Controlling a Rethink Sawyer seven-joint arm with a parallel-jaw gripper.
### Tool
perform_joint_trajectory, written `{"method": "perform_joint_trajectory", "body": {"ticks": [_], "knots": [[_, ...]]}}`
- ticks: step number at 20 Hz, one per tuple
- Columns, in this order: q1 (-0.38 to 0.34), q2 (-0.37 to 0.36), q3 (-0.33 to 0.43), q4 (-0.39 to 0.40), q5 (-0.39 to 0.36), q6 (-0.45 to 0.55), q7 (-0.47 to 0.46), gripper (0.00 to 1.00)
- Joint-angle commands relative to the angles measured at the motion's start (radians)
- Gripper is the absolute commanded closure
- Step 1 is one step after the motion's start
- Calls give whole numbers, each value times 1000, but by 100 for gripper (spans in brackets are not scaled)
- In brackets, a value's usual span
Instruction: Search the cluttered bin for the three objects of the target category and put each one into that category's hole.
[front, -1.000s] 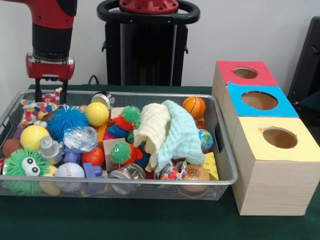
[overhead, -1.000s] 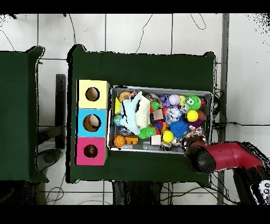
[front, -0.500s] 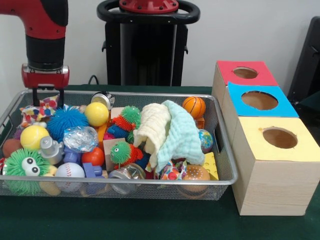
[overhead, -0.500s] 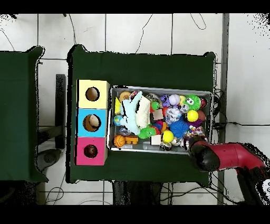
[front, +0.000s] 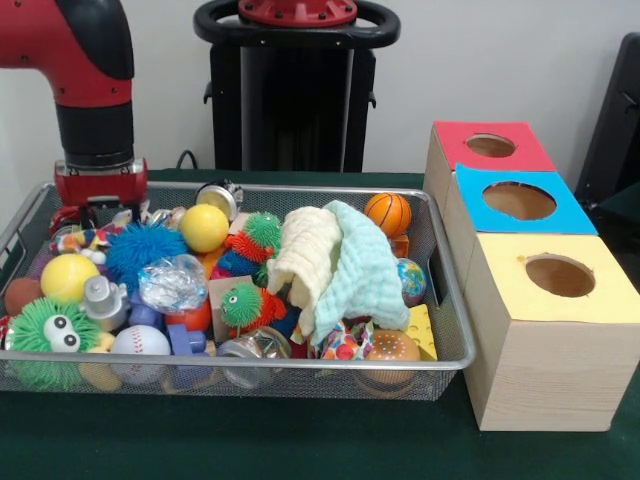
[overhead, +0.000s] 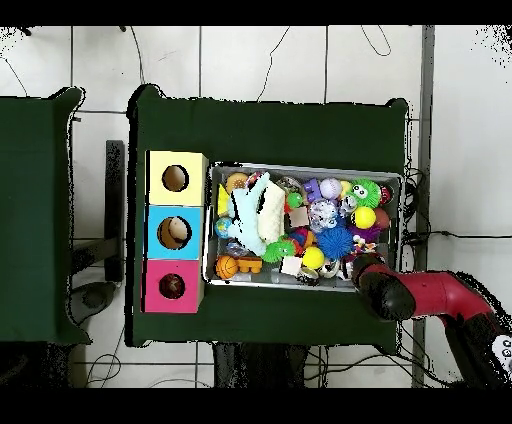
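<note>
The gripper (front: 82, 222) sits sunk into the bin's (front: 452, 340) far corner at the patterned beanbag (front: 88, 239), not yet grasping; fingers open, next comes closing them, then a clean lift.

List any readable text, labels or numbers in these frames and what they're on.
None readable. The red, blue and yellow boxes carry only coloured tops with holes, no lettering. The toys in the wire bin show patterns only. The arm shows no legible marking in either view.
</note>
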Motion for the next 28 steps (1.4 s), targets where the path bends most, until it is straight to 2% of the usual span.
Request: {"method": "perform_joint_trajectory", "body": {"ticks": [1,4,7,13,19,24,28], "knots": [[-75,207,148,-28,9,39,-341,0],[-146,250,248,28,61,46,-370,0],[-173,264,311,66,84,44,-364,0],[-141,219,332,120,83,6,-222,0],[-52,137,294,155,70,-79,-25,0],[65,65,205,155,55,-184,135,0],[158,17,133,153,73,-252,221,0]]}}
